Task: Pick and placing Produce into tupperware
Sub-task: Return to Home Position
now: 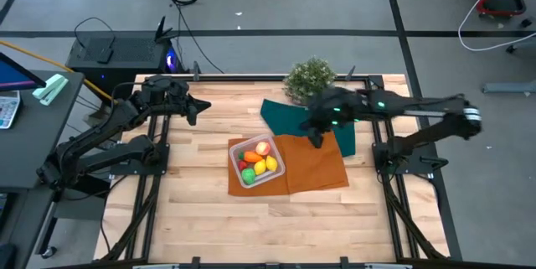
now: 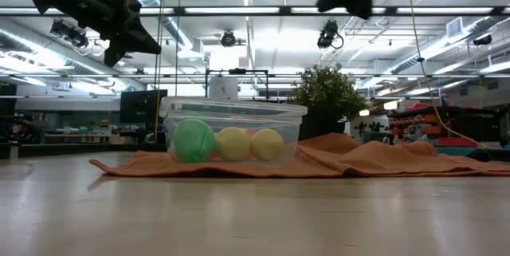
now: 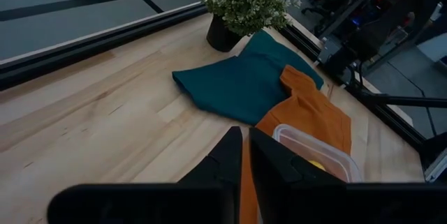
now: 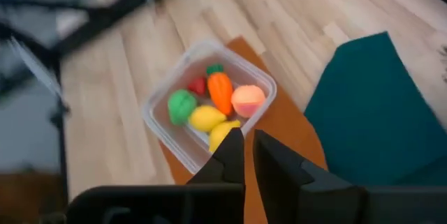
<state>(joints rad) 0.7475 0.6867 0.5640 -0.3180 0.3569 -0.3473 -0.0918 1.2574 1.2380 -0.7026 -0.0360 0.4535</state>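
The clear square tupperware (image 1: 257, 162) stands on the orange cloth (image 1: 314, 167) mid-table. In it lie an orange carrot (image 4: 220, 91), two yellow lemons (image 4: 207, 118), a green ball (image 4: 181, 105), a peach-red fruit (image 4: 248, 100) and a small red piece (image 4: 198, 86). My right gripper (image 4: 243, 155) is shut and holds nothing, raised above the cloths to the right of the tupperware (image 4: 209, 102). My left gripper (image 3: 244, 155) is shut, held high over the table's far left (image 1: 199, 108).
A dark green cloth (image 1: 303, 121) lies behind the orange one, partly under it. A bushy potted plant (image 1: 310, 78) stands at the far edge by the green cloth. Bare wood shows at the left and near sides of the table.
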